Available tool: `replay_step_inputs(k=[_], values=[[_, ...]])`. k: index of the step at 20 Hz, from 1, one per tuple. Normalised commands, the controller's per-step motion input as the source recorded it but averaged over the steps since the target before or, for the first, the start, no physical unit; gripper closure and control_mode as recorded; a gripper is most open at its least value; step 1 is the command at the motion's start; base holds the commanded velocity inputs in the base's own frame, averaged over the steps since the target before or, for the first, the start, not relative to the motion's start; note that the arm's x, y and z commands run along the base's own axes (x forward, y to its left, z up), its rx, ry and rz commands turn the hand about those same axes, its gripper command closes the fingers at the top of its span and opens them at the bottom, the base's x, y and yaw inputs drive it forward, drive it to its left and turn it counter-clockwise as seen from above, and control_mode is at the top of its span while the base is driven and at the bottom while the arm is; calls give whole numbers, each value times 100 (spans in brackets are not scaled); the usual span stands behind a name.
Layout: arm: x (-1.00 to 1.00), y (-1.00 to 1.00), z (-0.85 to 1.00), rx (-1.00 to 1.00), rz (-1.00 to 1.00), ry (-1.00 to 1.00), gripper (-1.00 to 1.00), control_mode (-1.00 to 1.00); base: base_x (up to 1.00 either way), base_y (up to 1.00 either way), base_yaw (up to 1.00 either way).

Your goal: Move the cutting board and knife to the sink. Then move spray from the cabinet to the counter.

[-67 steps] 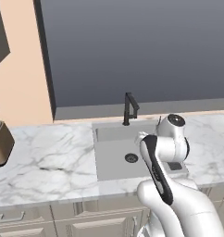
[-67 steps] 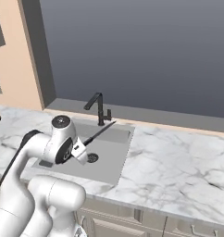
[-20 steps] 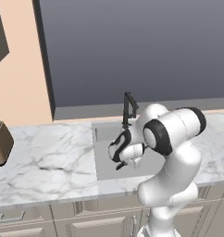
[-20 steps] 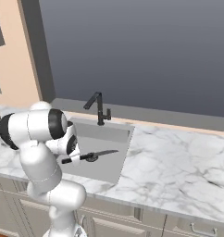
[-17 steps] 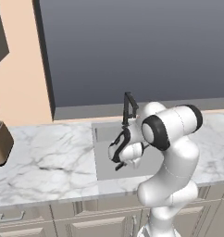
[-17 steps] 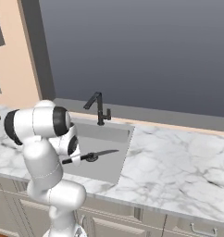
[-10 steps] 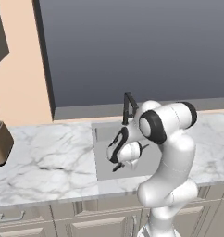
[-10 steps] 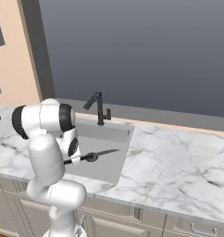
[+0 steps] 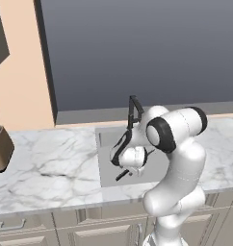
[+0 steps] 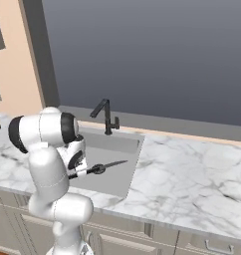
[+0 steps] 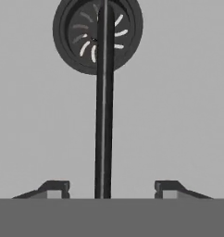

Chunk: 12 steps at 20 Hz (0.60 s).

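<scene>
My gripper (image 11: 112, 187) hangs low over the grey sink (image 9: 107, 144), open, with its fingertips (image 11: 56, 187) set well apart. The knife (image 11: 103, 115) runs lengthwise through the gap and touches neither finger, its far end past the round black drain (image 11: 97, 34). In the right base view the knife (image 10: 105, 167) sticks out level from the gripper (image 10: 85, 172) across the sink (image 10: 112, 183). From the left base view its black handle (image 9: 122, 175) shows under the gripper (image 9: 126, 169). White marble counter (image 9: 46, 163) lies on both sides. The cutting board and spray are out of view.
A black angular faucet (image 9: 134, 109) (image 10: 106, 115) stands at the sink's back edge, close behind the arm. A brown appliance (image 9: 0, 150) sits at the counter's far left. A dark window fills the wall behind. A wide stretch of marble (image 10: 192, 169) extends right of the sink.
The jaws have parted from being shut on the knife. The knife is still in about the same place over the sink. The arm's upper joints have turned slightly.
</scene>
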Motion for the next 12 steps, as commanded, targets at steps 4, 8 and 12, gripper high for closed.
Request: replay_step_inputs(k=[4,8,12], values=[[-45,3,62,0,-3,-7,-100,-100,0,0,0],[-53,16,87,0,-1,-16,-100,-100,0,0,0],[-49,26,100,0,0,-17,-100,-100,0,0,0]])
